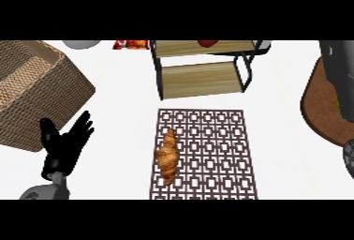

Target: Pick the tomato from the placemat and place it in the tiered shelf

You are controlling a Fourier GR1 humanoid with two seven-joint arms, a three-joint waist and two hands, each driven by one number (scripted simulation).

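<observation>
Left hand [66, 143] open, fingers up | tomato [208, 42] on tiered shelf [200, 75], well apart | croissant [167, 157] on placemat [214, 154]

Brown lattice-patterned placemat [207, 154], golden-brown croissant [167, 156], red tomato [207, 42], light wood-grain tiered shelf [200, 78], tan woven basket [34, 93].

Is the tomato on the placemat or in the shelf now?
In the tiered shelf: the tomato sits on its upper tier; the placemat holds only a croissant.

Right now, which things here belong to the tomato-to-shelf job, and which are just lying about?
Job:
tomato, already on the top tier
tiered shelf
placemat
left robot hand, open, at the view's left

Lying about:
croissant, on the placemat
wicker basket
</observation>
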